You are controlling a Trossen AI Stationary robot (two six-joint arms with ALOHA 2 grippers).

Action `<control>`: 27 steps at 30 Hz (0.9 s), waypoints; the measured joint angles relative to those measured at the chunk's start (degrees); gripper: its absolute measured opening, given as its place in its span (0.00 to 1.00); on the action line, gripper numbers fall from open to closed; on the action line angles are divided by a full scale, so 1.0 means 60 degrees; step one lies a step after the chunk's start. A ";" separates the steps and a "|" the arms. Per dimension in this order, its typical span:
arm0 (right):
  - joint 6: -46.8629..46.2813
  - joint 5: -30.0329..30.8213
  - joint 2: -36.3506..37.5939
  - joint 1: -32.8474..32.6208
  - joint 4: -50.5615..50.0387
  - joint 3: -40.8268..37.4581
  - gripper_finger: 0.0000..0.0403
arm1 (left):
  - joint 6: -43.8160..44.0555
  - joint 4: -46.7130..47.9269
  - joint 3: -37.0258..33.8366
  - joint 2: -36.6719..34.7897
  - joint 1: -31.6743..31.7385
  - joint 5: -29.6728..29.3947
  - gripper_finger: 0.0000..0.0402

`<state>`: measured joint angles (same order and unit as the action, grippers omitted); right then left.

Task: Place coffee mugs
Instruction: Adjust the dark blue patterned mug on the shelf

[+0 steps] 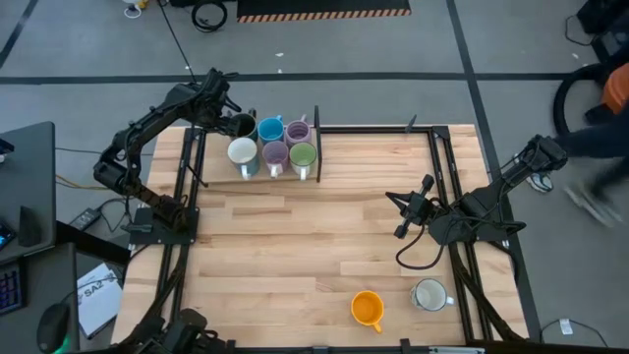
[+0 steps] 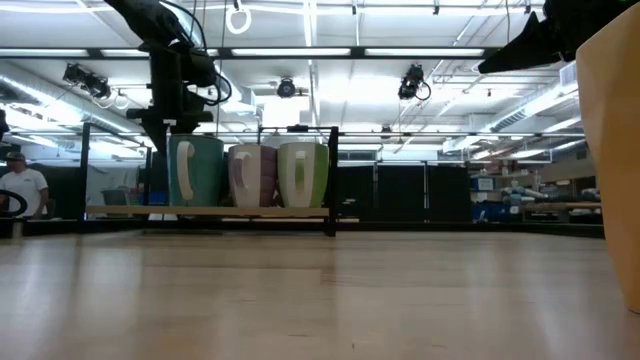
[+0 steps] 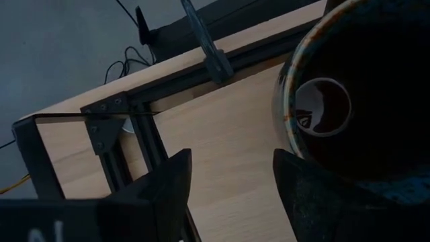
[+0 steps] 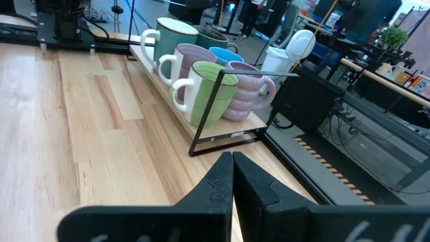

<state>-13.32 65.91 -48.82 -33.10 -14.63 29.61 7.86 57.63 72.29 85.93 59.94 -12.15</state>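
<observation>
— Six mugs [image 1: 270, 146] are standing upright, mouths up, at the bench's [image 1: 314, 236] far-left corner; orange mug [image 1: 367, 309] is standing upright near the front.
— I'm holding the left gripper [image 1: 232, 122] partly open over the dark brown mug [image 3: 356, 94]; right gripper [image 1: 400, 214] is sitting closed mid-bench.

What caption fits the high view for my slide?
Left gripper open over the dark brown mug beside five racked mugs; orange mug and white mug wait.
</observation>
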 joint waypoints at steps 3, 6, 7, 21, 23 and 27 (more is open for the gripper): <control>0.0000 -0.0004 0.0002 0.0000 -0.0002 0.0000 0.03 | 0.0005 0.0004 0.0000 0.0000 0.0000 -0.0127 0.54; 0.0003 -0.0004 0.0003 0.0000 0.0000 0.0000 0.03 | 0.0003 0.0004 0.0000 -0.0004 -0.0010 -0.0383 0.54; 0.0004 -0.0004 0.0000 0.0000 0.0000 0.0000 0.03 | -0.0001 0.0004 0.0000 -0.0004 -0.0007 -0.0507 0.54; 0.0004 -0.0004 0.0001 -0.0001 -0.0003 0.0000 0.03 | -0.0426 -0.1517 0.0265 -0.0011 -0.0079 -0.1401 0.53; 0.0004 -0.0004 0.0000 0.0000 -0.0004 0.0000 0.03 | -0.0419 -0.1837 0.0270 -0.0011 -0.0076 -0.1380 0.53; 0.0004 -0.0004 0.0000 0.0000 -0.0004 0.0000 0.03 | -0.0486 -0.1731 0.0273 -0.0011 0.0008 -0.1356 0.53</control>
<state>-13.30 65.89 -48.82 -33.10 -14.66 29.61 4.94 47.24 73.93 85.86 59.99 -20.29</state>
